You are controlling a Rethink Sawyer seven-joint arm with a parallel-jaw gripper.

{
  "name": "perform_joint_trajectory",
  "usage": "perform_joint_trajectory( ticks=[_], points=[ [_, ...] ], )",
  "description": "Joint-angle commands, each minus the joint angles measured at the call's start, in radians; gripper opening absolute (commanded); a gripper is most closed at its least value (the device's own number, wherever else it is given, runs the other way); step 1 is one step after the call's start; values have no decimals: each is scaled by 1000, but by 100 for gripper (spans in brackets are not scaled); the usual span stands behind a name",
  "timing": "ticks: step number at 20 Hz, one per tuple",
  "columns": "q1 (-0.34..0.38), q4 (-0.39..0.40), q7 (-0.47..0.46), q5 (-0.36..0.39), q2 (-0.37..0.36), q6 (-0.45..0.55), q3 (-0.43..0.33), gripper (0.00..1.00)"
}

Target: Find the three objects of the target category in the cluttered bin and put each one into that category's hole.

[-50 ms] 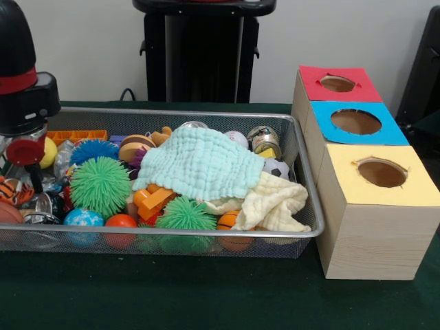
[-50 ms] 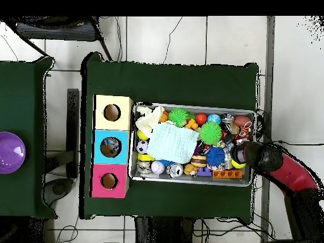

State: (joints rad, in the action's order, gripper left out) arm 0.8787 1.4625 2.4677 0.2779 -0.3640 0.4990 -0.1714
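A wire mesh bin (image 1: 302,148) holds a heap of toys. Among them are two green spiky balls (image 1: 100,184), a blue spiky ball (image 1: 94,150), a small soccer ball (image 1: 277,168), a mini basketball (image 1: 230,221), orange blocks (image 1: 155,199) and a small jar (image 1: 264,139). A mint cloth (image 1: 199,163) and a cream cloth (image 1: 275,203) cover the middle and hide what lies beneath. My gripper (image 1: 31,182) is lowered into the bin's left end beside a yellow ball (image 1: 48,152). In the overhead view my gripper (image 2: 239,154) is over the bin's right end.
Three wooden boxes stand beside the bin, each with a round hole on top: red (image 1: 338,83), blue (image 1: 356,122) and yellow (image 1: 381,172). In the overhead view a purple bowl (image 2: 9,152) sits on a separate table at the far left.
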Motion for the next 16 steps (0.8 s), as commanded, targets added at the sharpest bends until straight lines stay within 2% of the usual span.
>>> perform_joint_trajectory(
  ticks=[1,6,11,16],
  points=[
    [-9,8,-125,122,160,-64,-13,0],
    [-53,8,-56,106,132,-37,31,0],
    [-75,22,-53,94,94,-8,51,0],
    [-62,96,-74,74,-5,-11,26,0]
  ],
)
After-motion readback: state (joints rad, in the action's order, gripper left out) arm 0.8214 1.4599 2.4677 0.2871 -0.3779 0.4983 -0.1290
